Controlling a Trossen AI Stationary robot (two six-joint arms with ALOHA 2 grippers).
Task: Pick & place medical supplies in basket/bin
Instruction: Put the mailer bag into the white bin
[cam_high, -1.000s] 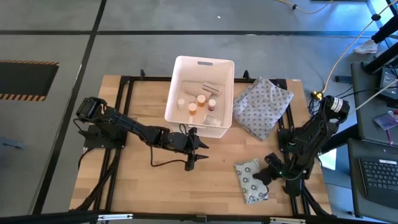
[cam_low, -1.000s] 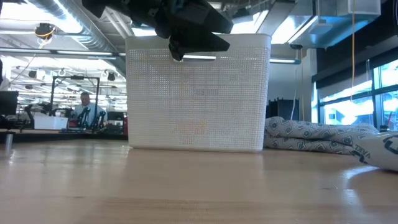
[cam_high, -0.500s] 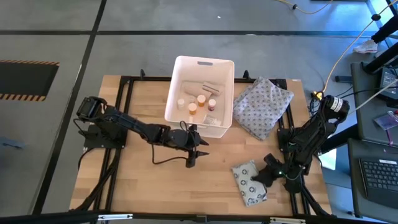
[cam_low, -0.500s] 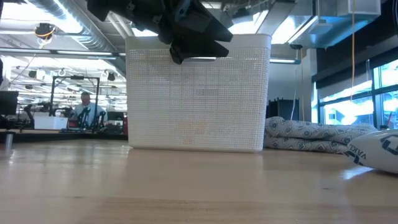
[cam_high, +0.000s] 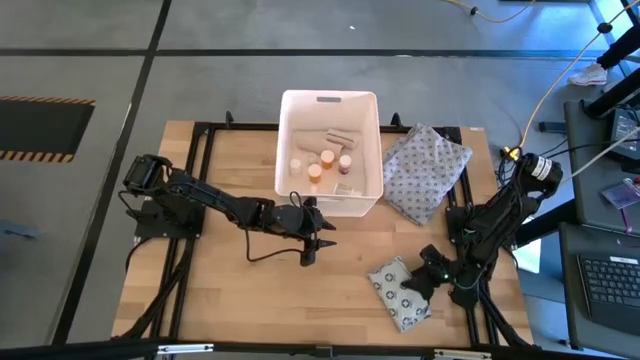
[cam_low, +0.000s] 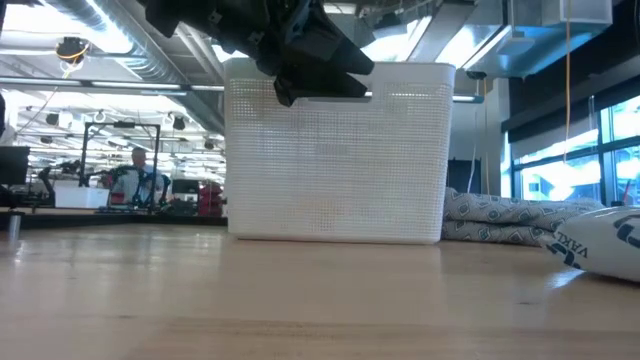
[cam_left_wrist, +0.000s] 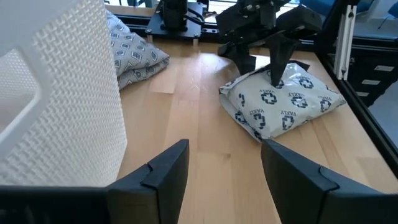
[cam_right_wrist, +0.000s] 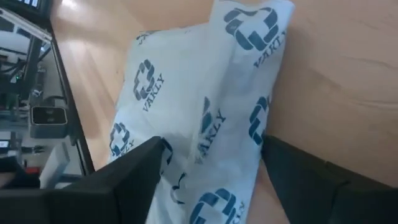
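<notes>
Nearest the table's front edge lay the grey packet, flat on the wood at the right; in the right wrist view it filled the frame, a soft printed pouch with creases and a slack, rumpled skin; it looked light and limp, likely to sag and fold if lifted by one end, and its smooth film might slip between hard fingers; a pinch across a bunched edge or a corner, taken deep, seemed the safest hold. The right gripper stood low over the packet's right side, its fingers spread apart to either side of the pouch, one tip pressing on its top in the left wrist view; nothing was clamped as yet. The right arm folded down from its base at the table's right edge, wrist tipped toward the table.

Farther in, near the middle of the table, the left gripper hovered just in front of the white basket, its fingers apart and empty, pointing across toward the packet; the left arm stretched low from its base at the left edge.

Beyond that, the basket held the orange-capped bottles and tan rolls; the grey dotted cloth bundle lay just beside its right wall.
</notes>
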